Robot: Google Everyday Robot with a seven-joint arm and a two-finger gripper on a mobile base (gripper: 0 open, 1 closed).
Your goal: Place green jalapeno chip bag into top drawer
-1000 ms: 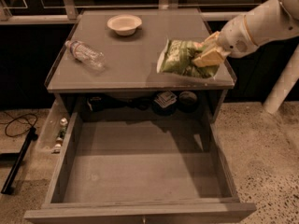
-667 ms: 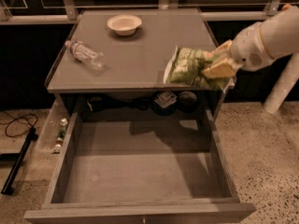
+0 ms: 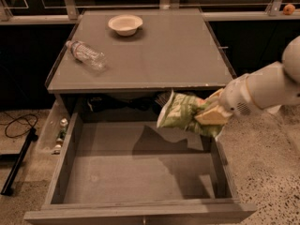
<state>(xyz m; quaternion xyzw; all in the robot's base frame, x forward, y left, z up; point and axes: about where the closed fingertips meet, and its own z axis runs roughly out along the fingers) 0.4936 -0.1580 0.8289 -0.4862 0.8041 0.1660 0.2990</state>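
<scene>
One white arm (image 3: 267, 86) reaches in from the right edge of my camera view and ends in a gripper (image 3: 208, 115) with tan fingers. The gripper is clamped on the green jalapeno chip bag (image 3: 180, 110), pinching it at its right end. The bag sticks out to the left of the fingers, crumpled and tilted, with pale lettering on its face.

The bag hangs in the air above the right rear part of the top drawer (image 3: 126, 179), just in front of the front edge of the cabinet top (image 3: 159, 60). It does not touch the drawer bottom. Its dark shadow (image 3: 152, 144) falls on the grey bottom below it and to the left.

The top drawer is pulled well out toward me. It is wide and shallow, with low grey walls and a flat grey bottom.

On the cabinet top, well behind the bag, a pale shallow bowl (image 3: 125, 23) stands upright near the back edge. A clear plastic water bottle (image 3: 86, 54) lies on its side near the left edge, apart from the bowl.

Left of the cabinet, a dark cable (image 3: 16, 125) loops on the floor. To the right, below the arm, the floor (image 3: 272, 172) is pale and speckled.
</scene>
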